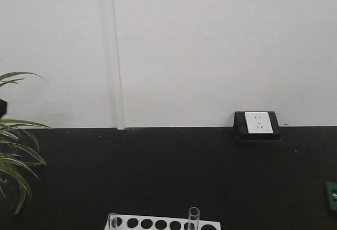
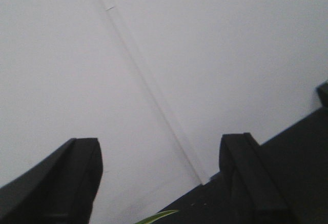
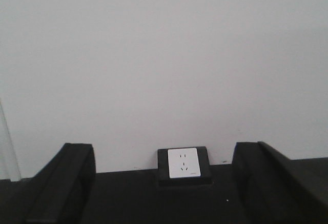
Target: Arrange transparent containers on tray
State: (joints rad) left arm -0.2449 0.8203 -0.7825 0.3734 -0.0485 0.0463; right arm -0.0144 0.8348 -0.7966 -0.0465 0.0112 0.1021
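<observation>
Left gripper [image 2: 163, 180] and right gripper [image 3: 165, 185] face wall [image 1: 210, 40], jaws spread, empty, both moving, likely before first reach. Left tube [image 1: 112, 221] and right tube [image 1: 194, 217] upright in rack [image 1: 158, 223]; tray unseen.

2 transparent containers show at the bottom edge of the front view — both slender, colourless glass test tubes with open round mouths. The left test tube [image 1: 112, 221] stands upright at the left end of a white rack [image 1: 167, 218], only its top in view. The right test tube [image 1: 194, 218] stands upright in the same row, nearer the right end, and reaches higher — several dark holes lie between the 2.
</observation>
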